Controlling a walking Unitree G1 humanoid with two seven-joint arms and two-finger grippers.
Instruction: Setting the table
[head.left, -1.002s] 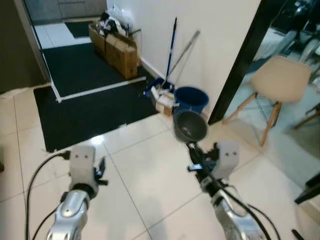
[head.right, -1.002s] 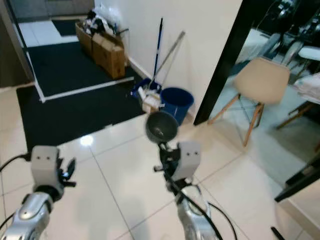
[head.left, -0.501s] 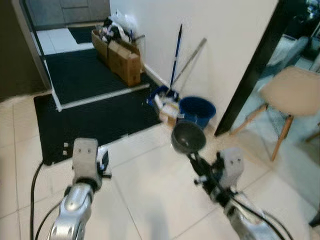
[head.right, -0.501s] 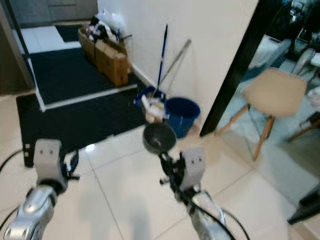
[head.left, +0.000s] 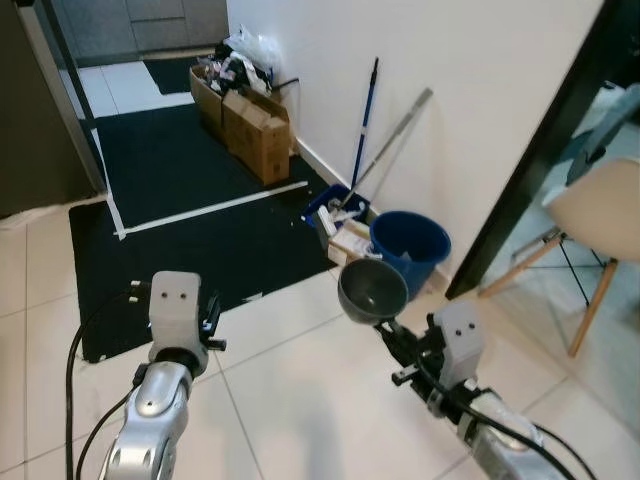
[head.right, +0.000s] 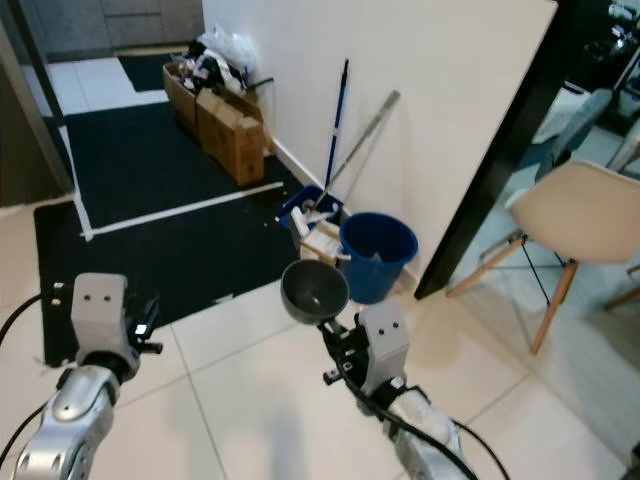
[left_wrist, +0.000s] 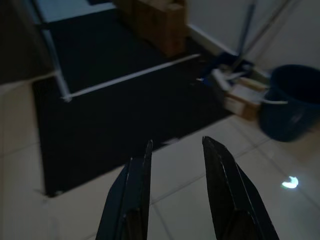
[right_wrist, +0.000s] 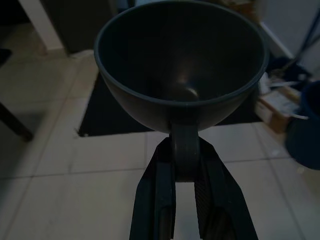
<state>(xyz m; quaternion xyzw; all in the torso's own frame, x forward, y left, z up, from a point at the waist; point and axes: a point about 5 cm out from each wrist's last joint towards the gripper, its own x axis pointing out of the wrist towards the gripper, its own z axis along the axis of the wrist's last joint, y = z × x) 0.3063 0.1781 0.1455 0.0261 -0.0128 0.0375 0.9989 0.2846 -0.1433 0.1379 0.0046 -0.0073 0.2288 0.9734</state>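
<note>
Dark bowl is clamped in right gripper; left gripper held parted, empty. Blue bucket, mop, boxes sit ahead by wall.

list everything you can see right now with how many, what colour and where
Bowl: one, dark grey, held up over the tiled floor by its handle.
Bucket: one, blue, against the white wall.
Mop handles: two, one blue, one silver, leaning on the wall above the bucket.
Cardboard boxes: a few, brown, along the wall further back.
Mats: two, black, one on the floor beside the boxes, one further back.
Chair: one, beige seat with wooden legs, far right.
Left claw: one, black, open, holding nothing.
Right claw: one, black, shut on the bowl's handle.
</note>
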